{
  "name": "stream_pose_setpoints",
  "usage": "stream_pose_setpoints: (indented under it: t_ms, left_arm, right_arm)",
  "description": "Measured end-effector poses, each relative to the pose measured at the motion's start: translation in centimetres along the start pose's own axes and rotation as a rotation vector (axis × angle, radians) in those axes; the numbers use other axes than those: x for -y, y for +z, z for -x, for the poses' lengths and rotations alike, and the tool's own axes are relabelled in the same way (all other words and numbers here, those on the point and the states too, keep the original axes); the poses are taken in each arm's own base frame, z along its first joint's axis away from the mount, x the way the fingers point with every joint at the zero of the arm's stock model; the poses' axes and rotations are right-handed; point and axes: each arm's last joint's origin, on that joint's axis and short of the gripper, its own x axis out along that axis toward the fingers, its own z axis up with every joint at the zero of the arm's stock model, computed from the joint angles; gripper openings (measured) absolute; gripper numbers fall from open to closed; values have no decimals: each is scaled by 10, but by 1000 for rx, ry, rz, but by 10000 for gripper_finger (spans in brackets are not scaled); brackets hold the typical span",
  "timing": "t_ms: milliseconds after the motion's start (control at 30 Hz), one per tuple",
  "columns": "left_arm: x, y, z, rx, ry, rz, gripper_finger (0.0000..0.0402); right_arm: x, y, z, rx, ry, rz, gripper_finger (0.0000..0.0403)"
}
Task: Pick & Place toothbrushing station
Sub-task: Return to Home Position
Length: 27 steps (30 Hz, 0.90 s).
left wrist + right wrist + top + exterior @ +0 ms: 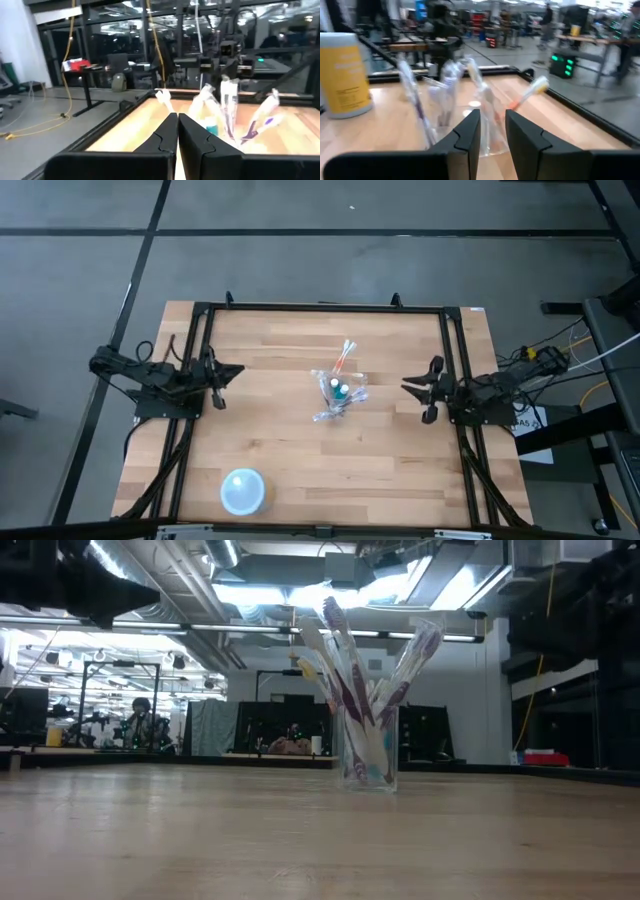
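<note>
On the table (300,470) the toothbrushing station stands near the middle, a little toward 12 o'clock, well apart from both arms. The left gripper (176,118) hangs out at 9 o'clock with its fingers together. The right gripper (492,119) hangs at 3 o'clock with its fingers a narrow gap apart. Neither one holds anything. A pale blue bowl (243,490) sits down at 7 o'clock and is no part of the set.

We judge the clear cup (368,765) to be light, thin-walled and slick. It is also top-heavy with its load, so a push high up would likely tip it. We would take it low on the wall, from the side, with a gentle squeeze. The toothbrushes (345,670) look light and stiff, and seem to sit in glossy sleeves that could slide between the fingers. We would pinch one at mid-handle, above the rim, and lift along its lean. The two teal tubes are small and probably soft, and with the brushes crowding them we see no easy hold on either.

The cup is see-through and upright. The brushes are thin and white, with purple or orange marks, and fan out above the rim, mostly toward 12 and 7 o'clock. The tubes show as two teal spots with white caps inside the cup.
</note>
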Motion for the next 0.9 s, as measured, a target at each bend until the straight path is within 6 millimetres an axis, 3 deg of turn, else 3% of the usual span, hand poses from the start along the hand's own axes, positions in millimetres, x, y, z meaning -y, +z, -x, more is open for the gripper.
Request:
stream_pose_setpoints:
  t_ms: [267,367,467,633,900]
  left_arm:
    - [4,-22,-3,-21,25,129,8]
    - [5,-22,-4,-21,-1,215,8]
    - [6,-17,-4,19,-42,262,8]
    - [2,-4,-2,138,6,157,8]
    - [6,-9,-1,86,-28,107,8]
  right_arm:
    - [10,3,-6,-55,125,60,93]
    - [17,2,-5,-171,172,42,93]
    - [19,3,-4,-179,255,-9,93]
    - [21,7,1,-134,307,-24,93]
    - [21,8,0,-95,315,-30,93]
